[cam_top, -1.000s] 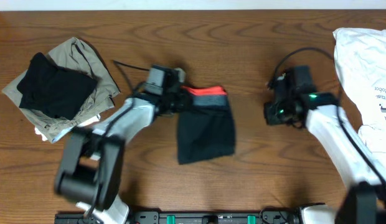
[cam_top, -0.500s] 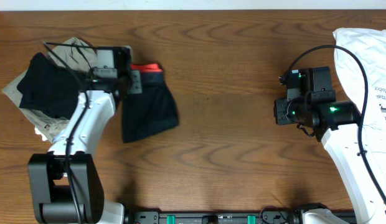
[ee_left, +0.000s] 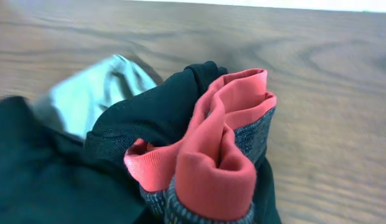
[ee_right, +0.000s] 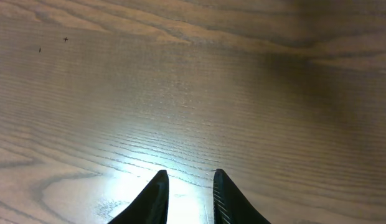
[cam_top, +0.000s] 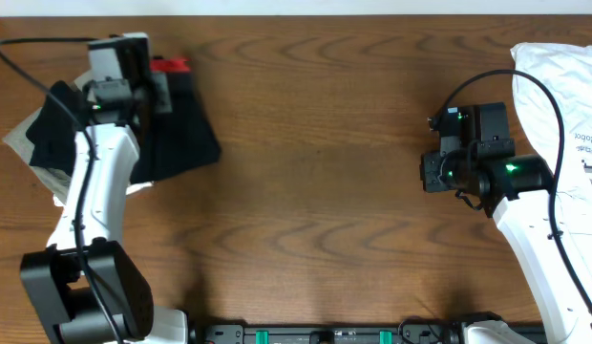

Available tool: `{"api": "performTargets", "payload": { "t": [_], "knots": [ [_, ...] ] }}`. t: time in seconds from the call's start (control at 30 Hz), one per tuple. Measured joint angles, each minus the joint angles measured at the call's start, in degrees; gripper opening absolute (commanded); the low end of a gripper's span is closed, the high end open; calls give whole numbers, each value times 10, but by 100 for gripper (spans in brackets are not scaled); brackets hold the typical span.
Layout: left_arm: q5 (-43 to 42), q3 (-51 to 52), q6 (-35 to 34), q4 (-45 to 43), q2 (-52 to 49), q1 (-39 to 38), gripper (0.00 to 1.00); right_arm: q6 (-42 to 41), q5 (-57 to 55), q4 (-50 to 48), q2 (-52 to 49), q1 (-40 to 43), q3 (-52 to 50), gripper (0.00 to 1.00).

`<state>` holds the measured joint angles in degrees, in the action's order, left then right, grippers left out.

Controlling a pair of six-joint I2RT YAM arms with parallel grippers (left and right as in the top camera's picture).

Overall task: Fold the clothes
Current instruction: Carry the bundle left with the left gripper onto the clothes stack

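Shorts [cam_top: 186, 139] moved left beside pile [cam_top: 50, 134] | waistband inside left gripper [cam_top: 160, 84]

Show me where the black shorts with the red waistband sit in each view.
Overhead: black shorts at upper left, at the left end effector.
Left wrist: centre and bottom of the picture, red waistband bunched nearest the camera.
Right wrist: not in it.
Shared landmark: the wooden table, whose grain shows in all three views.
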<state>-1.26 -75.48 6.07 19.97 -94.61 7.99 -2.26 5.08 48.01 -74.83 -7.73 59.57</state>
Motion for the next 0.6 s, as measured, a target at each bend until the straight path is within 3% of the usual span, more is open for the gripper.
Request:
{"api": "performTargets", "payload": {
  "t": [0.37, 0.6],
  "knots": [
    [0, -53, -5, 12, 0, 83, 6, 0, 0, 6, 0, 0, 0, 25],
    [-2, -54, -46, 13, 0, 144, 6, 0, -4, 6, 0, 0, 0, 26]
  ]
}}
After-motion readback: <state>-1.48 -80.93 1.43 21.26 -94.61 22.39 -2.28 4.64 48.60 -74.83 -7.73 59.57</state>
